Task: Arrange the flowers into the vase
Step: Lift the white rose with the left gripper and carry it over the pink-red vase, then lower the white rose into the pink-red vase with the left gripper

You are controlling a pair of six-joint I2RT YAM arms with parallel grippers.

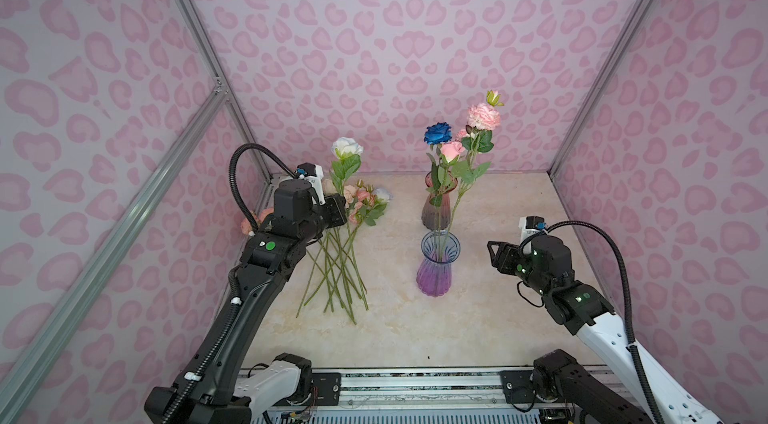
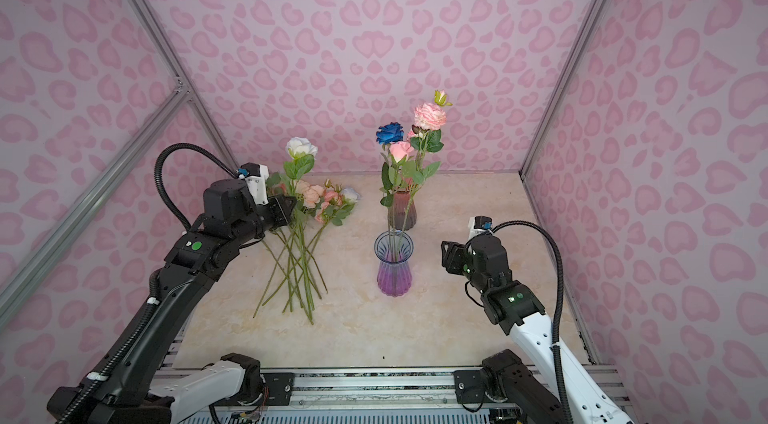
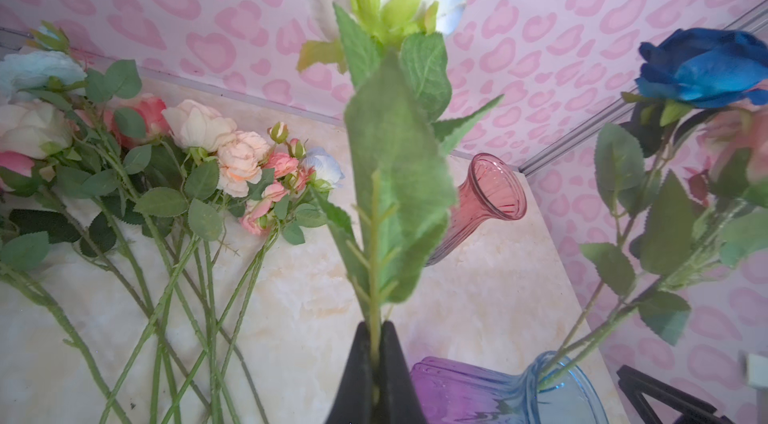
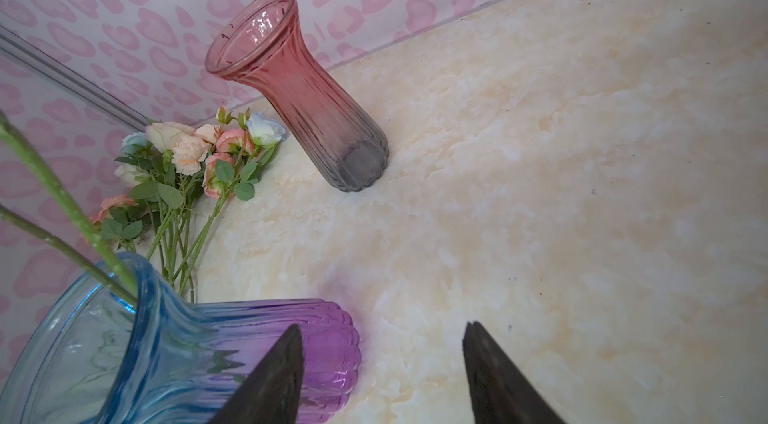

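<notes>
Left of centre in both top views, your left gripper (image 1: pixel 343 212) is pinched tight on the green stem of a white rose (image 1: pixel 347 147). The rose stands upright above the jaws, its bloom against the back wall. Your left wrist view shows that stem squeezed between the two black fingers (image 3: pixel 357 363). Just below that gripper in the frame, the loose flowers (image 1: pixel 338 268) lie in a fanned heap on the marbled table (image 1: pixel 415 330), with blooms toward the back wall and stems crossing. At centre frame, the blue-and-purple vase (image 1: pixel 434 272) stands upright with stems in it, carrying a deep blue rose (image 1: pixel 437 133) and pink blooms (image 1: pixel 483 116). Behind it stands a pink-and-grey vase (image 1: pixel 436 209). To the right, your right gripper (image 1: pixel 494 255) hangs near the blue-and-purple vase but apart from it, jaws spread wide with nothing between them.
</notes>
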